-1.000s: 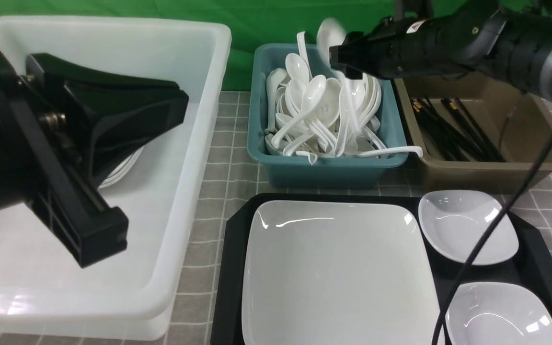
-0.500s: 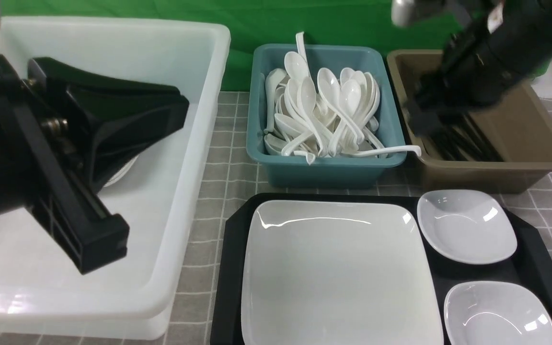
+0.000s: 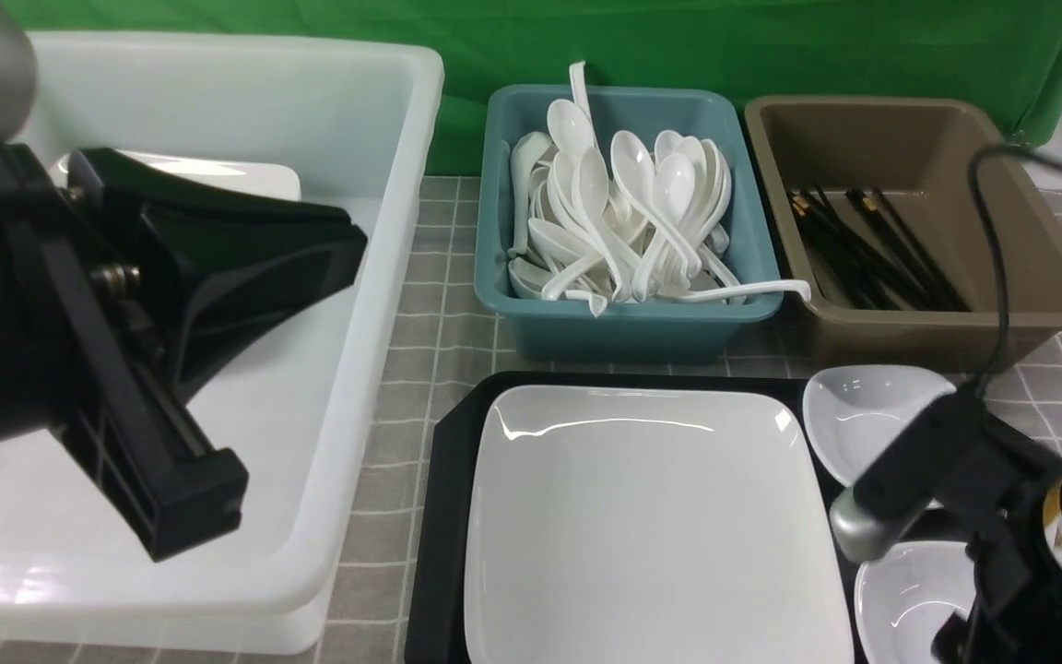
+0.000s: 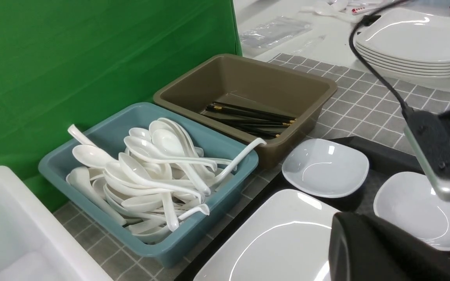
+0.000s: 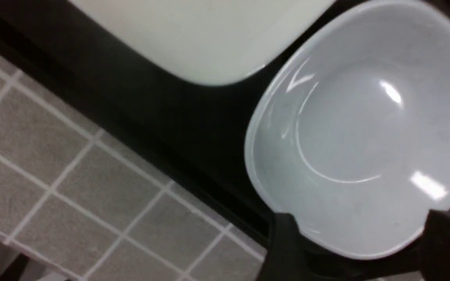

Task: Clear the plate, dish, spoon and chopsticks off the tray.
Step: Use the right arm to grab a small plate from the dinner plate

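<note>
- The right hand (image 5: 361,222), fingers spread wide, hovers over the near dish (image 5: 358,128), which sits in the near right corner of the tray (image 3: 443,516). No contact shows. The rim is glossy and sloped, so a closing pinch could skid off and tip the dish, or knock it into the plate.
- The plate (image 3: 651,526) fills the tray's middle, just beside both dishes. A dish dragged rather than lifted could ride up onto its edge.
- The far dish (image 3: 863,415) lies just beyond the right arm and is partly hidden by it. A careless lift could sweep it along.
- The left hand (image 3: 337,244), closed and apparently empty, hangs over the white tub (image 3: 420,184), well apart from the tray. I see little risk there.
- The arm's cable (image 3: 998,277) crosses in front of the brown bin (image 3: 955,332) and might snag its rim.
- Farthest off, the spoons (image 3: 623,212) fill the teal bin (image 3: 623,332) and the chopsticks (image 3: 872,249) lie in the brown one. None show on the tray. One handle overhangs the teal rim, so a passing arm could hook it out.
</note>
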